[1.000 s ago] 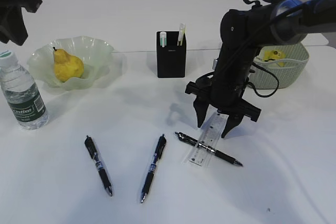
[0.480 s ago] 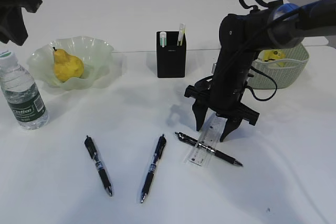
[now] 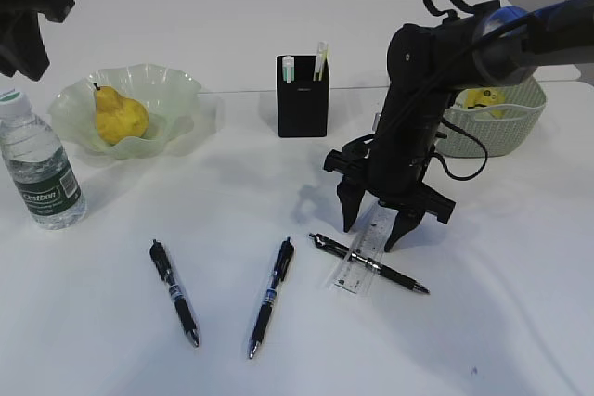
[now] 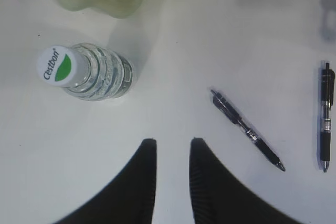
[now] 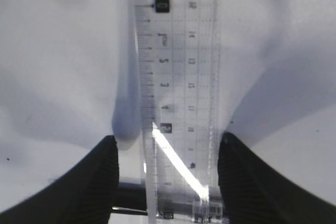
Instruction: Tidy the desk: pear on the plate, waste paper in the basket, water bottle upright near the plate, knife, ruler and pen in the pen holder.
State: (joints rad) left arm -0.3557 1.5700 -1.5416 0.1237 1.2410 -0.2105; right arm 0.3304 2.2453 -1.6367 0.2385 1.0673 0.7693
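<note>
R hand point(image 3: 374, 226) hangs just over the ruler point(image 3: 364, 252), fingers spread wide, one each side of it, not touching yet as far as I can tell. Ruler lies flat on the bench point(image 3: 278, 350), long axis running away from the camera and a little to the right; the R hand's gap sits square across that axis, so a straight drop and squeeze looks right. A pen point(image 3: 369, 264) lies crosswise under the ruler's near end; could get dragged along.

R wrist view shows what the exterior can't: ruler point(image 5: 177, 103) centred between the pads point(image 5: 102, 174), margin both sides. L hand point(image 4: 172, 153), narrow gap, holds nothing, high over the bottle point(image 4: 86, 72), well apart from the ruler. Bottle already upright by the plate point(image 3: 176, 113) with the pear point(image 3: 119, 115).
</note>
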